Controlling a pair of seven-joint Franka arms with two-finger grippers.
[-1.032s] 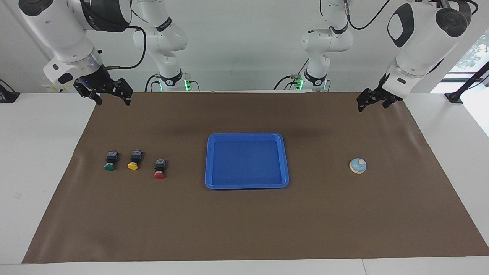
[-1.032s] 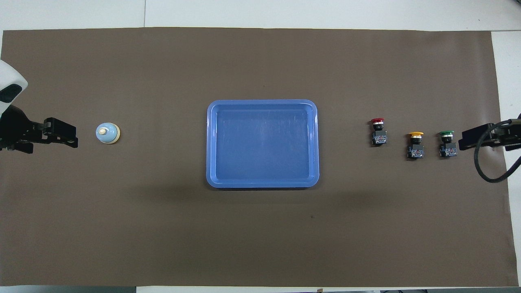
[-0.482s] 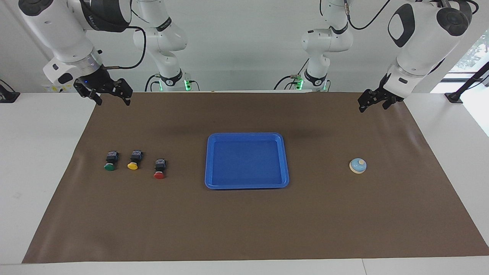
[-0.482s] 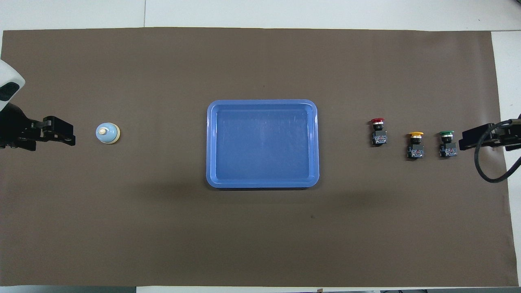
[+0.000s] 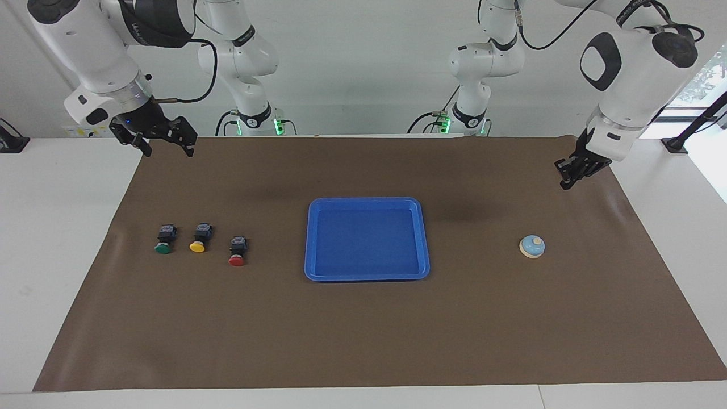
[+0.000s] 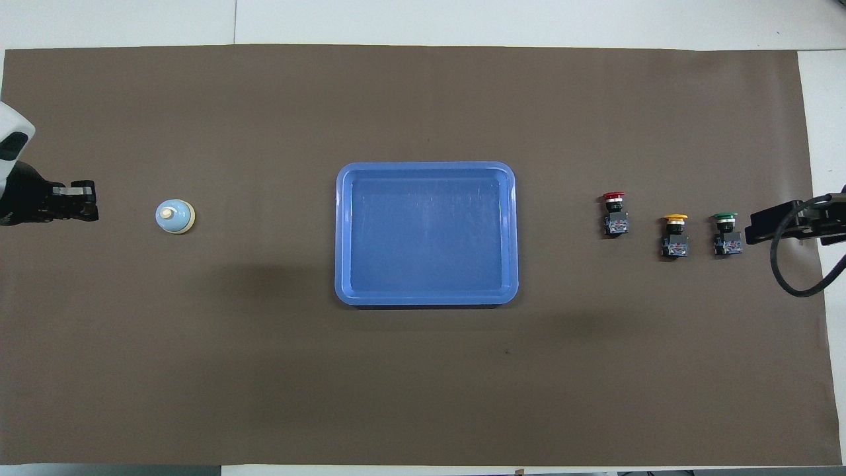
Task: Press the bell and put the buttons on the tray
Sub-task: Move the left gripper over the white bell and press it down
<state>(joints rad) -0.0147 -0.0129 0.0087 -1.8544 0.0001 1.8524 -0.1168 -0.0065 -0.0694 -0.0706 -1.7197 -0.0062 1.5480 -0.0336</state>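
Both arms (image 5: pixel 630 74) are glossy white with black joint caps, black cables looping off them, black grippers (image 5: pixel 153 136), green lights glowing at the bases.

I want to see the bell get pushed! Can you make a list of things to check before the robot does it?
1. Bell upright on the mat, nothing on it: ok.
2. Left gripper shut for pressing: ok.
3. Left gripper over the bell: not ok, it hangs nearer the mat's edge at the left arm's end.
4. Tray ready, nothing in it: ok.
5. Green, yellow and red buttons on the mat beside the tray: ok.
6. Right gripper open, waiting, away from the bell: ok.
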